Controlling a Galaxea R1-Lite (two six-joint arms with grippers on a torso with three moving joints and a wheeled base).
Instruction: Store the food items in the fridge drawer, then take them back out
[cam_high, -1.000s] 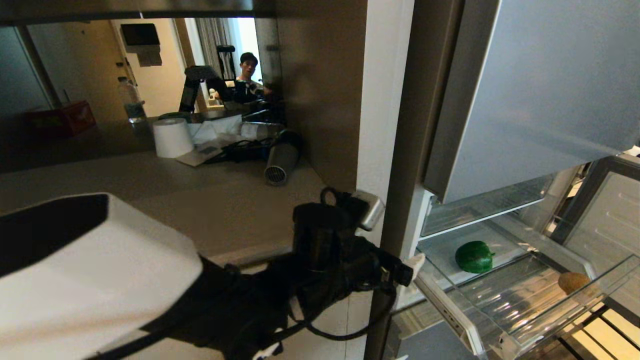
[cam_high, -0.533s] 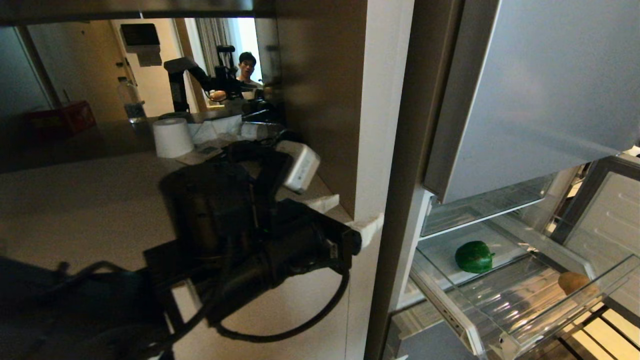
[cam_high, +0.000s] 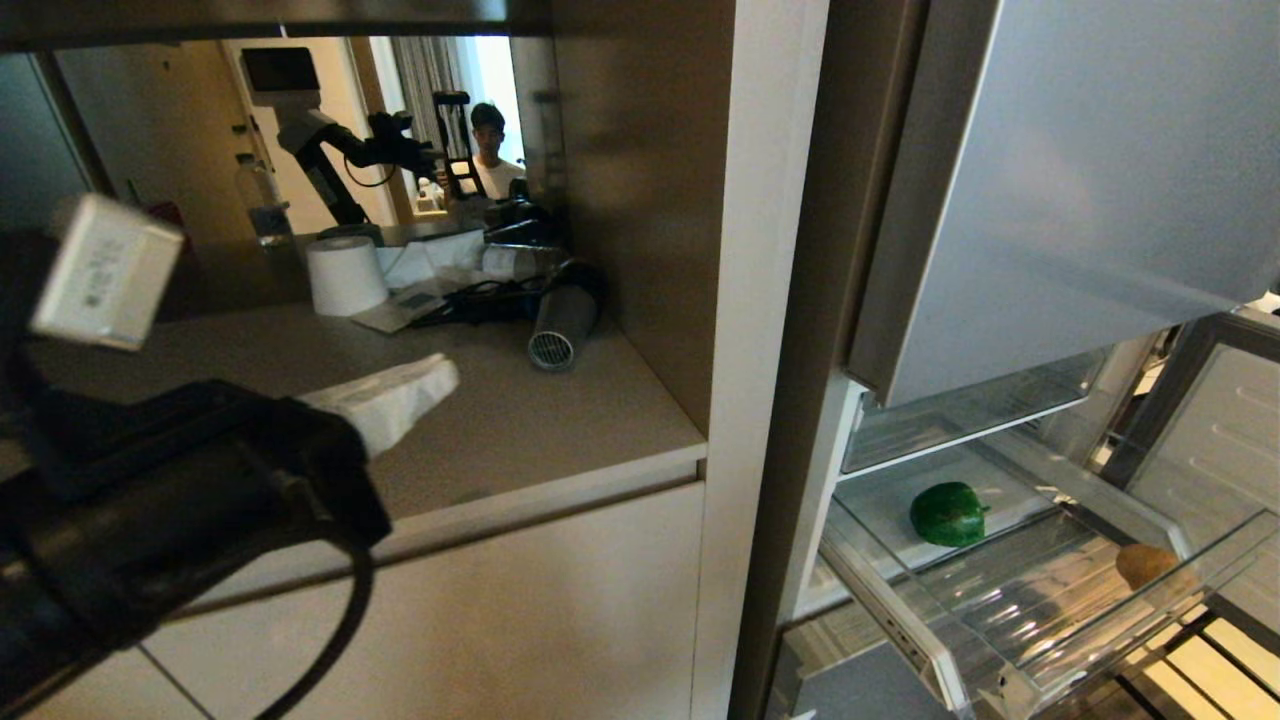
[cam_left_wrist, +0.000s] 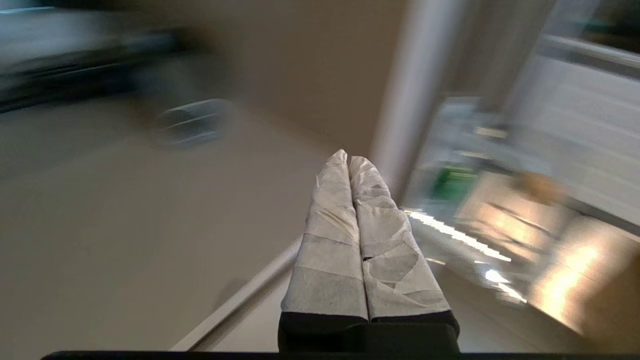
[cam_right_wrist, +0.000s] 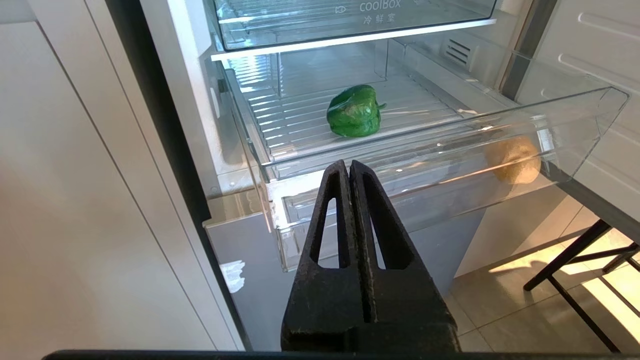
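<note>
Beige worktop (cam_high: 520, 420) lies under the left gripper (cam_high: 420, 385), whose white-wrapped fingers (cam_left_wrist: 350, 220) are pressed together on nothing, well apart from the fridge. To the right, past the pale cabinet upright (cam_high: 745, 330), the clear fridge drawer (cam_high: 900, 620) stands pulled out with both food items inside: the green bell pepper (cam_high: 948, 513) toward the back left, the tan potato-like lump (cam_high: 1146, 565) at the right end by the front wall. The pepper looks light, hollow and glossy, so likely slippery; a gentle hold across its lumpy shoulders seems best. The lump looks denser and firm, best taken across its middle. Above the drawer a shelf rim (cam_right_wrist: 350, 37) limits headroom, and its thin plastic walls look brittle. The right gripper (cam_right_wrist: 349, 167) hangs closed and empty in front of the drawer.
</note>
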